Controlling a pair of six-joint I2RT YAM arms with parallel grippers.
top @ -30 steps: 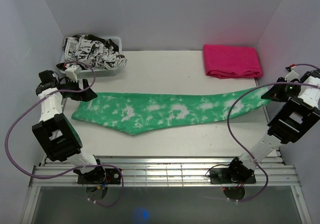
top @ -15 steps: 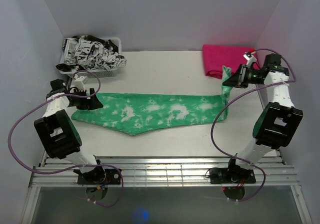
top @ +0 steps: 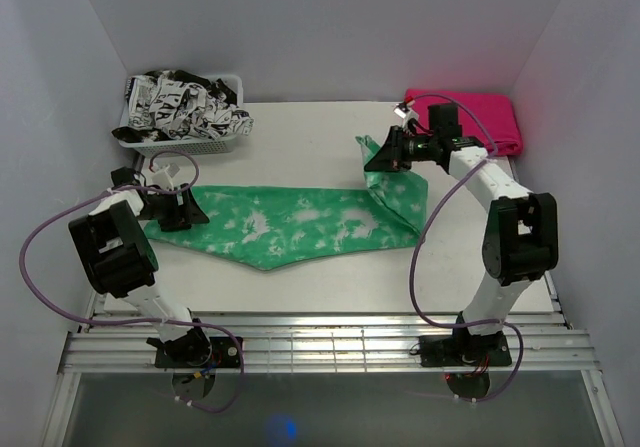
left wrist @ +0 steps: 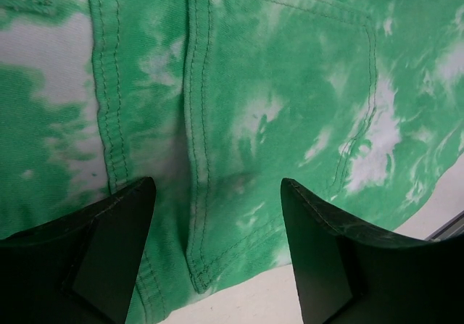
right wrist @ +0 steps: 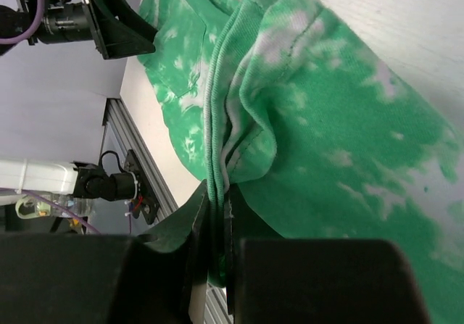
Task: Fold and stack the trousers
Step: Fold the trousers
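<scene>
Green-and-white tie-dye trousers (top: 290, 222) lie across the middle of the table (top: 300, 132), with their right end doubled back.
The right gripper (top: 384, 153) is clenched on the hem and holds it up toward the far edge. Its wrist view shows the layered hem edges pinched between the fingers. The left gripper (left wrist: 216, 186) stands released over the trousers' left end. Only its wrist view shows double stitching and a sewn pocket outline on woven cloth.
</scene>
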